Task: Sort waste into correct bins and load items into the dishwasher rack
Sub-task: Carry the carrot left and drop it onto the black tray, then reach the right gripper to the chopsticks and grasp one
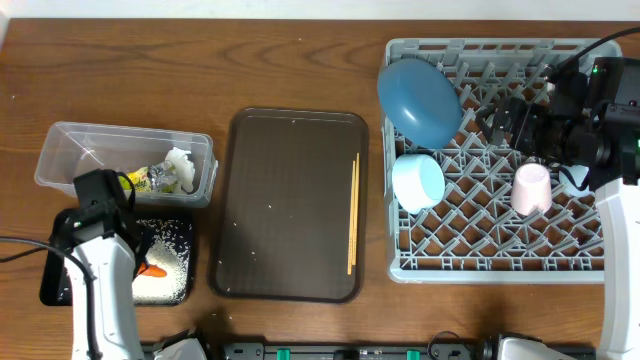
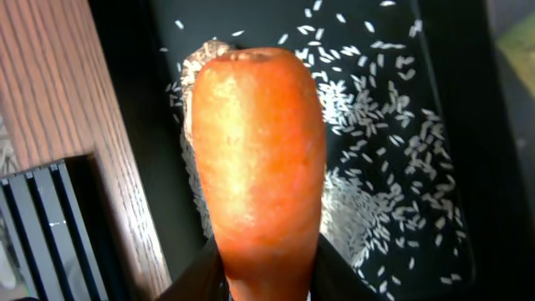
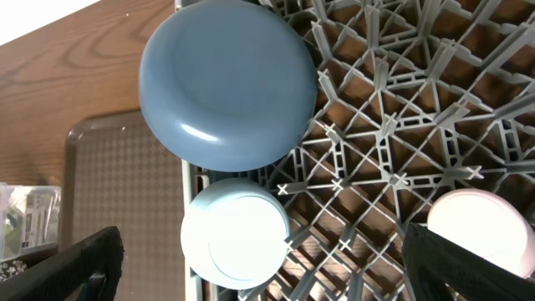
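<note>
Grip status: left gripper [image 2: 267, 280] jaws are opening on the near end of the tapered orange carrot [image 2: 259, 159]. Its long axis runs straight ahead of them, above the shallow black rectangular tray [image 2: 259, 21]. Opening should drop it there. Right gripper [image 3: 261, 232] jaws stand open over the grey plastic dishwasher rack [image 3: 393, 109].

Surface: brown wooden table [image 1: 250, 60], grain running left to right.
Left, rear: clear rectangular plastic tub [image 1: 90, 140].
Left, front: shallow black rectangular tray [image 1: 183, 228], just beside the tub.
Middle: dark brown rectangular serving tray [image 1: 290, 200], lying flat.
Right: large square grey plastic crate [image 1: 500, 272] with a lattice floor.
</note>
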Tool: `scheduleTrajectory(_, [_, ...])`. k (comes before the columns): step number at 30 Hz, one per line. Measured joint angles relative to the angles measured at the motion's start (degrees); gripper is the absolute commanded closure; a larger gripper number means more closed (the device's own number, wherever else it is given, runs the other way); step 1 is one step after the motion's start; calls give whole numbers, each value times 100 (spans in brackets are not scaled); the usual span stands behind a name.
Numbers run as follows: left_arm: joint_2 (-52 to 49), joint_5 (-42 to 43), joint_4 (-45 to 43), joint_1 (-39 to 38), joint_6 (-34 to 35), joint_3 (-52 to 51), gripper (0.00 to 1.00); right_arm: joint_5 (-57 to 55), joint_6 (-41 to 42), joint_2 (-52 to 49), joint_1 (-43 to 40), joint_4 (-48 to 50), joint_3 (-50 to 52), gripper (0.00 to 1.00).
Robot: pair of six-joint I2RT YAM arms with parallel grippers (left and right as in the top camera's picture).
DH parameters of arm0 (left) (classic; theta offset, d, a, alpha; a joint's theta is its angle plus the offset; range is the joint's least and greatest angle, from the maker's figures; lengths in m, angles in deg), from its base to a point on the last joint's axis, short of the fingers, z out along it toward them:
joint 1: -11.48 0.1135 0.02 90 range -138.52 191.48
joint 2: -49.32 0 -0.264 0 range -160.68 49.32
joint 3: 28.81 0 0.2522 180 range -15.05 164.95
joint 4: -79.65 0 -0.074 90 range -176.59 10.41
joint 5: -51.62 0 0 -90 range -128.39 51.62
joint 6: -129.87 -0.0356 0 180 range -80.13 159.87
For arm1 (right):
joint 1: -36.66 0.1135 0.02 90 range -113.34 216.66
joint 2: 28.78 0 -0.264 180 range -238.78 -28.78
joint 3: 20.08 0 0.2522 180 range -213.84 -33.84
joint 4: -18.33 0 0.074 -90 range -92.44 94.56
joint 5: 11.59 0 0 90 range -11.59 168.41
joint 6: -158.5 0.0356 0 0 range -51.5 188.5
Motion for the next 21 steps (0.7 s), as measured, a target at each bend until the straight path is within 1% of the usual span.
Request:
scheduleTrajectory(2, [-50, 0, -15, 26, 26, 0, 56, 0, 0, 0, 0, 0, 0, 1])
scheduleTrajectory(4, [-52, -4, -20, 31, 76, 0, 43, 0, 0, 0, 0, -2, 0, 1])
scheduleTrajectory(5, [-52, -11, -22, 31, 57, 0, 38, 0, 0, 0, 0, -2, 0, 1])
scheduleTrajectory(9, [-50, 24, -20, 33, -46, 0, 37, 0, 0, 0, 0, -15, 0, 1])
scheduleTrajectory(12, [-22, 271, -4, 35, -348, 7, 37, 7, 0, 0, 0, -26, 0, 1])
scheduleTrajectory(17, [186, 1056, 2, -44, -1097, 216, 37, 236, -192, 0, 105, -15, 0, 3])
scheduleTrajectory(19, [306, 1397, 0, -225, -1506, 411, 37, 304, -247, 0, 302, -2, 0, 4])
scheduleTrajectory(21, [426, 1665, -9, -522, -1941, 625, 36, 361, -284, 0, 603, 7, 0, 7])
